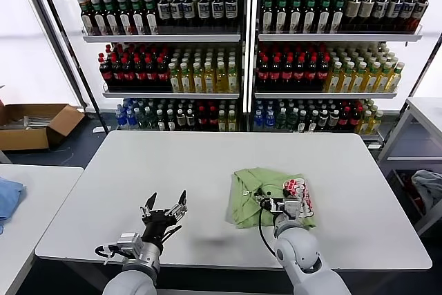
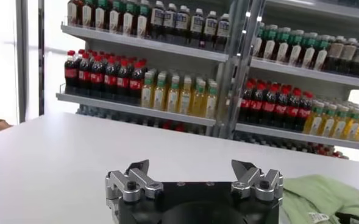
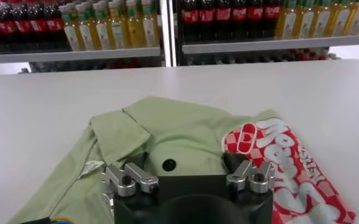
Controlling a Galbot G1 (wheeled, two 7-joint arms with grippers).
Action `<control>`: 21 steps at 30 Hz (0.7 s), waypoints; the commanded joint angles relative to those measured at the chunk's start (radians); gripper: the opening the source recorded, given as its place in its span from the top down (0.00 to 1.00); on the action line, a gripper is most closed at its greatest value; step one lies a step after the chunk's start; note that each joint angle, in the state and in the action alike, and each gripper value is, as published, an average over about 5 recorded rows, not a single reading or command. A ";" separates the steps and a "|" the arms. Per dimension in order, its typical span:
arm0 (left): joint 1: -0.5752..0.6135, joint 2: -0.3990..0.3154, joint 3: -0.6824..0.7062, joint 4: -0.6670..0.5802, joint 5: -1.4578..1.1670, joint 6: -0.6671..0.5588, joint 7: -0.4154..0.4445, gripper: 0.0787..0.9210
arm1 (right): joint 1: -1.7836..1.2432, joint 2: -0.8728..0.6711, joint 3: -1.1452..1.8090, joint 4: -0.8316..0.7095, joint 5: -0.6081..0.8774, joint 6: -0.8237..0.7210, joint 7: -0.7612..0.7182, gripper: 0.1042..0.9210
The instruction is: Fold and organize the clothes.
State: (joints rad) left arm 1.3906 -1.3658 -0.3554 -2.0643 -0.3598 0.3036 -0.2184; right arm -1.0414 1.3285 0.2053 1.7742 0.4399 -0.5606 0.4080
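Polo shirt: we find one light green polo shirt (image 1: 266, 195) lying folded on the white table (image 1: 207, 170), right of centre and nearer the front edge; its collar (image 3: 121, 131) faces the table's left side.
Printed patch: we note the red-and-white patch (image 3: 283, 164) on the shirt's right part.
Right gripper: we see the right gripper (image 1: 282, 205) over the shirt's front part, jaws spread, nothing between them.
Left gripper: we see the left gripper (image 1: 166, 208) above bare table near the front edge, well apart from the shirt, jaws spread and empty.
Surroundings: drink shelves (image 1: 242, 46) stand behind the table.
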 commanded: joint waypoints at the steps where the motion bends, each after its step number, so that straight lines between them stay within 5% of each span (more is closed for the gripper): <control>1: 0.007 -0.002 -0.001 -0.014 0.002 0.001 0.004 0.12 | -0.025 -0.057 0.028 0.240 -0.021 -0.011 -0.001 0.12; 21: 0.027 -0.018 0.035 -0.023 0.020 -0.001 0.008 0.12 | -0.359 -0.065 0.123 0.347 0.158 -0.019 0.180 0.12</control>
State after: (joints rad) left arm 1.4150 -1.3825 -0.3291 -2.0888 -0.3429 0.3023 -0.2119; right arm -1.2771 1.2724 0.2837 2.0632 0.5189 -0.5775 0.5231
